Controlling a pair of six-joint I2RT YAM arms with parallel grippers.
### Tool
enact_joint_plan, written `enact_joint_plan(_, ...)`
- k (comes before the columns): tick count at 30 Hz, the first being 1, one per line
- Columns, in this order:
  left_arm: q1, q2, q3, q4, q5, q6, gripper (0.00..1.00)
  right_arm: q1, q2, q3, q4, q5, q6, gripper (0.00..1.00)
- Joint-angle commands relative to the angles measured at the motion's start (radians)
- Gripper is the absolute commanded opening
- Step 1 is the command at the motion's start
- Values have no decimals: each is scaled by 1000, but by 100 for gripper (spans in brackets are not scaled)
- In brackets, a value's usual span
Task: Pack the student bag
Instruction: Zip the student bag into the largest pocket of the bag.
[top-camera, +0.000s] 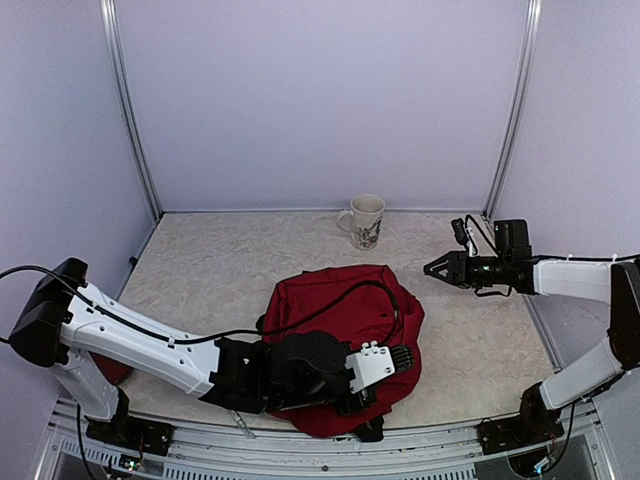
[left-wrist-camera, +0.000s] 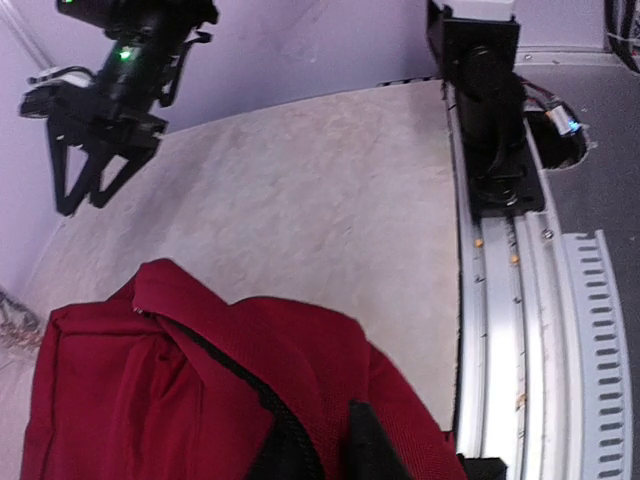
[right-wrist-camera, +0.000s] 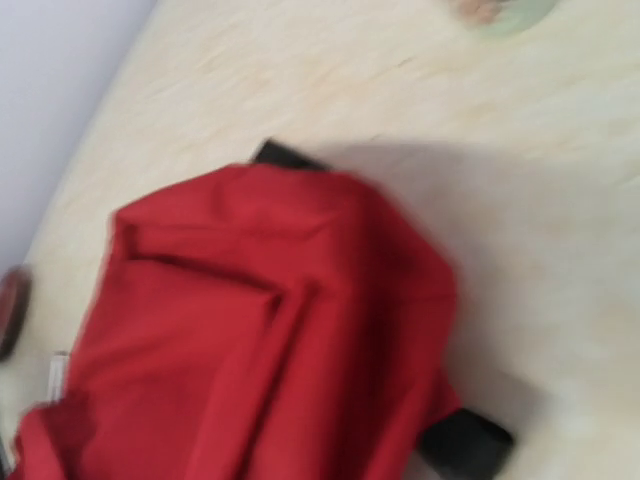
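The student bag (top-camera: 335, 320), a big dark-red backpack, lies slumped in the middle of the table near the front edge. My left gripper (top-camera: 400, 358) reaches across it and is shut on the red fabric at the bag's right front side. In the left wrist view one black finger (left-wrist-camera: 375, 442) presses into a raised fold of the bag (left-wrist-camera: 150, 380) beside its black zipper. My right gripper (top-camera: 432, 268) hangs in the air to the right of the bag, open and holding nothing, its fingers (left-wrist-camera: 66, 190) spread in a V. The blurred right wrist view looks down on the bag (right-wrist-camera: 260, 330); its own fingers do not show.
A cream mug (top-camera: 365, 220) with a printed pattern stands at the back centre. Metal frame posts (top-camera: 135, 110) rise at both back corners against lilac walls. The aluminium rail (left-wrist-camera: 500, 300) runs along the table's near edge. A dark red object (top-camera: 115, 370) lies behind the left arm's base.
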Motion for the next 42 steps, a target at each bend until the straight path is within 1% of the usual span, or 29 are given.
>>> enact_joint_plan(1,-15,103,177,-96,176,-28,59,-7,-113,9,-151,142,-33,68)
enact_joint_plan(2,-17,124,231,-139,193,-23,80,-6,-130,16,-192,184,-43,74)
enact_joint_plan(4,-18,142,326,-209,209,-21,91,-6,-156,26,-265,244,-60,83)
enact_joint_plan(5,-18,138,357,-228,219,-21,98,-6,-166,25,-288,254,-62,84)
enact_joint_plan(6,-16,127,379,-235,233,-19,99,-7,-177,22,-306,254,-61,84)
enact_joint_plan(8,-7,84,387,-229,272,-21,99,1,-184,6,-326,237,-49,84)
enact_joint_plan(10,10,25,356,-207,292,-30,99,32,-191,-21,-327,247,-19,84)
enact_joint_plan(11,21,-6,330,-195,271,-36,99,56,-193,-41,-315,255,-1,83)
enact_joint_plan(13,67,-58,269,-191,163,-89,99,104,-190,-79,-276,238,35,83)
enact_joint_plan(14,115,-76,245,-218,118,-143,99,129,-184,-94,-258,223,51,83)
enact_joint_plan(15,174,-88,223,-255,90,-247,99,153,-179,-104,-239,209,84,84)
enact_joint_plan(17,303,-102,179,-347,70,-399,99,205,-174,-124,-203,205,133,93)
enact_joint_plan(19,408,-102,135,-423,37,-498,99,255,-172,-142,-164,208,186,100)
enact_joint_plan(20,453,-98,112,-448,41,-518,99,273,-170,-148,-154,207,207,100)
enact_joint_plan(23,539,-75,42,-419,62,-524,99,314,-163,-158,-154,211,242,100)
enact_joint_plan(25,588,-31,34,-410,104,-499,99,333,-157,-163,-171,199,253,100)
enact_joint_plan(26,605,-1,53,-424,134,-465,99,343,-156,-163,-186,190,253,100)
enact_joint_plan(28,631,81,129,-482,152,-392,99,364,-163,-164,-234,182,250,100)
enact_joint_plan(31,653,192,227,-523,188,-319,99,387,-207,-173,-342,222,258,100)
enact_joint_plan(35,658,319,318,-535,182,-265,99,413,-261,-155,-541,349,259,100)
enact_joint_plan(38,661,366,339,-535,211,-270,98,437,-286,-128,-620,356,258,100)
enact_joint_plan(40,660,366,330,-522,256,-280,92,452,-302,-129,-621,308,267,100)
enact_joint_plan(42,660,348,313,-500,305,-292,77,461,-320,-133,-631,252,269,98)
